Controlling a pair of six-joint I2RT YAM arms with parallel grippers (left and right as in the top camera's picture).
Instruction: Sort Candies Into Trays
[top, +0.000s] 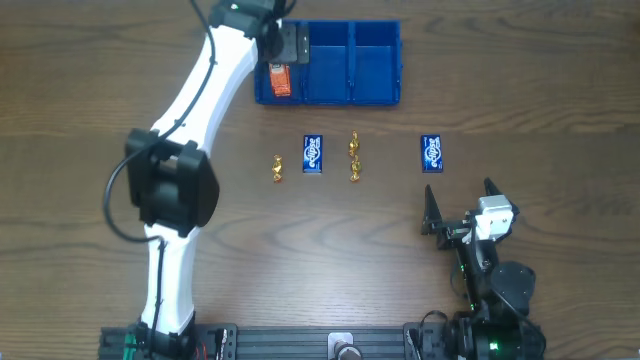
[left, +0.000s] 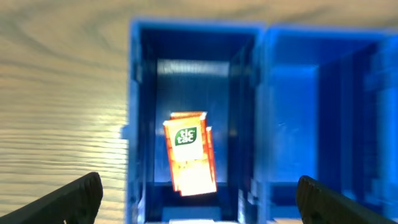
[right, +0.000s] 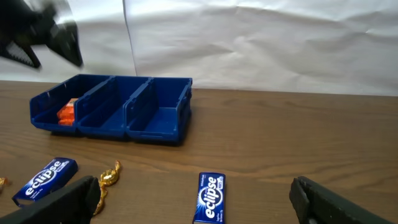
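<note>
Top view: the 3-compartment blue tray (top: 372, 62) sits at the table's far side. The left gripper (left: 199, 186) hangs over its left compartment, spread wide and empty above the orange packs (top: 281, 80) grouped there by kind. The right gripper (top: 458, 195) rests wide open near its base. 2 blue packs (top: 313, 153) and 3 gold candies (top: 354, 146) lie unsorted between.

Glossy blue plastic tray (top: 375, 97) on matt wood-grain table (top: 560, 100) (candies (top: 354, 146) in shiny gold foil).
</note>
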